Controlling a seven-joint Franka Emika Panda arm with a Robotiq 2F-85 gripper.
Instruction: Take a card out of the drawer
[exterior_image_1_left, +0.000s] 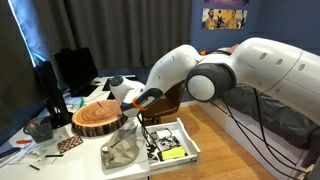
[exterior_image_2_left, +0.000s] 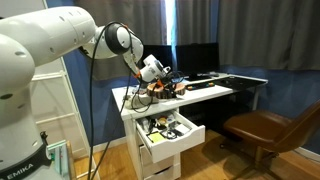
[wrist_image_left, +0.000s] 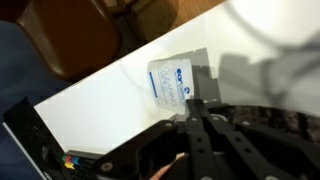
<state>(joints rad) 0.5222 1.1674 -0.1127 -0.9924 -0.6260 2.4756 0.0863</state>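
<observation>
Pinching card (wrist_image_left: 174, 79) edge between jaws, over desk (wrist_image_left: 105, 98).

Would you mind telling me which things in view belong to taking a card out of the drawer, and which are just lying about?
For the job: the drawer, standing open; the card, right at the tips of the fingers.
Lying about: the wood slab; the brown chair; the monitor.

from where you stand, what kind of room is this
Likely a home office or a study corner of a bedroom: a white desk with a monitor, a brown chair beside it, and dark curtains behind.
</observation>
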